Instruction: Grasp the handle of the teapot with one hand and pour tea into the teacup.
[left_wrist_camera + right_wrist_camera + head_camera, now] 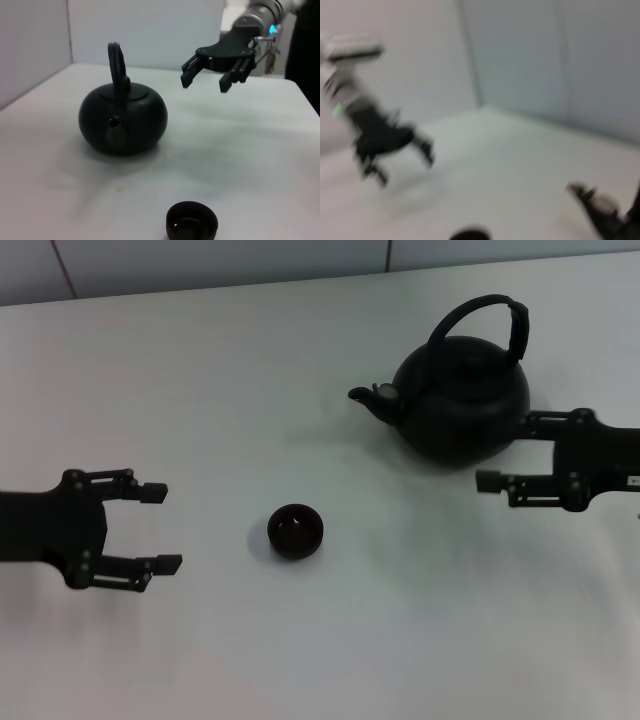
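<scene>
The matte black teapot (460, 405) stands upright at the back right of the white table, its arched handle (482, 308) up and its spout (365, 397) pointing left. The small dark teacup (295, 531) sits in the middle, in front and to the left of the pot. My right gripper (510, 455) is open just right of the pot's body, well above the table, with nothing in it. My left gripper (160, 527) is open and empty, left of the cup. The left wrist view shows the teapot (122, 120), its handle (117, 65), the cup (192, 222) and the open right gripper (207, 80).
The white table (200, 390) ends at a pale wall (200, 265) at the back. The right wrist view is blurred; it shows the left gripper (395, 145) far off and a dark shape (600, 212) at the edge.
</scene>
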Controlling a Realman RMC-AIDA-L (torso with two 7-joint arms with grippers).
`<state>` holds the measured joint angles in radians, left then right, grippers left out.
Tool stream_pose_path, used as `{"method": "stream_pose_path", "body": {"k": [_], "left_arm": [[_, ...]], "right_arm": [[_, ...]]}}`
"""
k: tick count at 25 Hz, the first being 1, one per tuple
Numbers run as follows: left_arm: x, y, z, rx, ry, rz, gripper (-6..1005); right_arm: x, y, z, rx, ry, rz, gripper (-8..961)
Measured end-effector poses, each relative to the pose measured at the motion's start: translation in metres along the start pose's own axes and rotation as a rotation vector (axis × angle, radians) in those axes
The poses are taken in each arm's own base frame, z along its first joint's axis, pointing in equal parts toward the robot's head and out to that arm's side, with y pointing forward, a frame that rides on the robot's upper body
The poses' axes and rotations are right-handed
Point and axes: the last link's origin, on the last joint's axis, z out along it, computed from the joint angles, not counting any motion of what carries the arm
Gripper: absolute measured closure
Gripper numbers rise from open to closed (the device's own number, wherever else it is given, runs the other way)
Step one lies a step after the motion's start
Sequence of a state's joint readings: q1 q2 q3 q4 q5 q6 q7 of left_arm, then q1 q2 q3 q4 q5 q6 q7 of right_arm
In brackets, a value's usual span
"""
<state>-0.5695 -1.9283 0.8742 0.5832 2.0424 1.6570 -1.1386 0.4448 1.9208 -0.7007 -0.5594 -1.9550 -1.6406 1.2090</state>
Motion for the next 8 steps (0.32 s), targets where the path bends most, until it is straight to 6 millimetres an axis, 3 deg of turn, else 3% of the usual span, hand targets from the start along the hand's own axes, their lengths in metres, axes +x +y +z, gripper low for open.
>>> {"method": "stream_pose_path", "body": {"k": [8], "left_arm": [[0.017,-0.014,0.012,-0.034,-0.079,0.027,153]], "right_arm": [[-0.021,-0.009,0.029,-0.126,0.193,-0.097,243]]}}
